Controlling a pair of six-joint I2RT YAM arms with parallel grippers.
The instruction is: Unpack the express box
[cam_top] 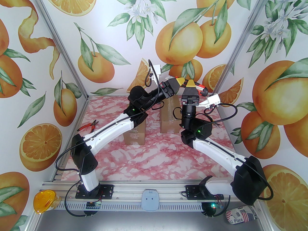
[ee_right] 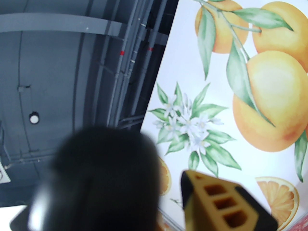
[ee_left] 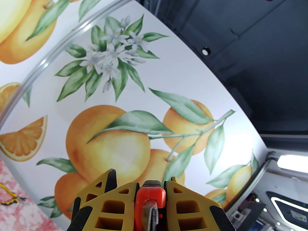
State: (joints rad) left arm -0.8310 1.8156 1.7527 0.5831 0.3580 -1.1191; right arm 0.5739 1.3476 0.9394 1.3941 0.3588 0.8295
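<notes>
Top view: the only legible writing is "Place" on a flag-printed pouch (cam_top: 241,216), well nearer the camera than the express box (cam_top: 169,125), which sits on the pink marbled table (cam_top: 154,160). Both arms reach up above the box's far end. The left gripper (cam_top: 180,82) is clamped on a red-and-black knife (cam_top: 201,88), with the right gripper (cam_top: 191,83) just beside it

Left wrist view: the fingers (ee_left: 182,206) pinch the knife's orange body

Right wrist view: one yellow finger (ee_right: 216,201) stands next to a dark blur (ee_right: 103,177), perhaps the knife handle; whether these jaws grip anything cannot be told
</notes>
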